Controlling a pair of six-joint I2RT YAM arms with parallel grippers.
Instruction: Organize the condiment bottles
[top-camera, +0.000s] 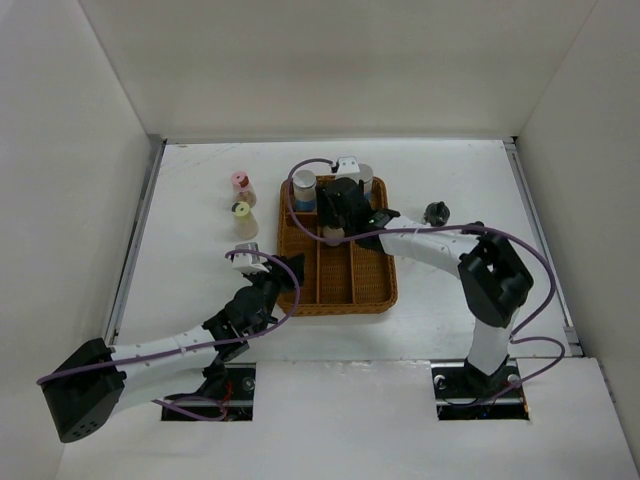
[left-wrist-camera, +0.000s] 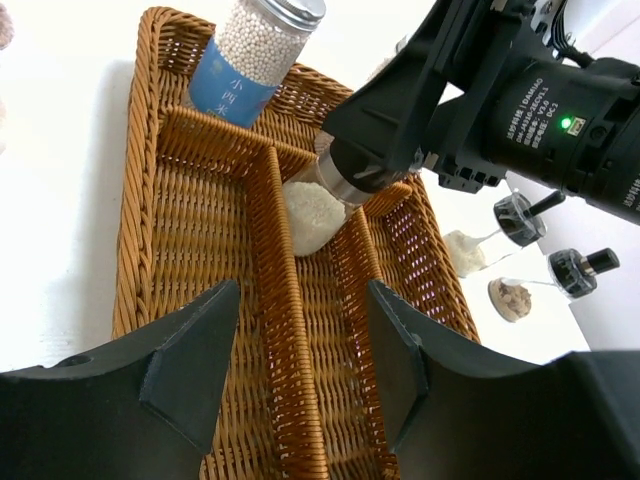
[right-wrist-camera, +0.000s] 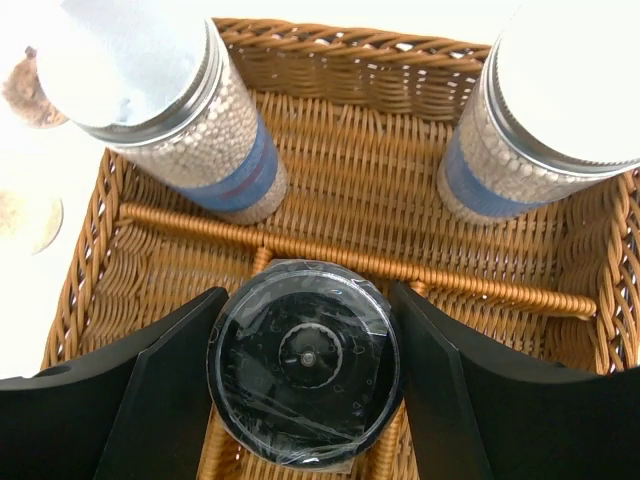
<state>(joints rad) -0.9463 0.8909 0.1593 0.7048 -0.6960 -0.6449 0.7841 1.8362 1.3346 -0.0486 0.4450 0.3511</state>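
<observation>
In the top view the right gripper (top-camera: 333, 226) hangs over the far half of the tray (top-camera: 388, 292) and pinches a bottle (top-camera: 331, 238), which is mostly hidden under it. Two blue-label bottles (top-camera: 304, 190) stand in the far cross compartment, and two other bottles (top-camera: 241, 212) stand on the table, left of the tray. The step in hand seems to be setting the pinched bottle into one of the long compartments. To do it well, the arm should probably first bring the bottle to vertical, then lower it slowly until the base lies flat, and only then let go, keeping away from the bottles behind. In the left wrist view the left gripper (left-wrist-camera: 300, 305) is spread and empty, low over the near part of the tray. Here the bottle is clearly tilted. Its long axis runs from the cap, up and right inside the right gripper, down and left to the pale base, which points into the far end of the middle long compartment. Whether the base touches the wicker, one cannot tell. In the right wrist view the camera looks almost along this axis, so only the round black cap (right-wrist-camera: 305, 360) shows, wrapped in clear film, with one finger pressed on each side. It sits over the middle long compartment, between the dividers.
</observation>
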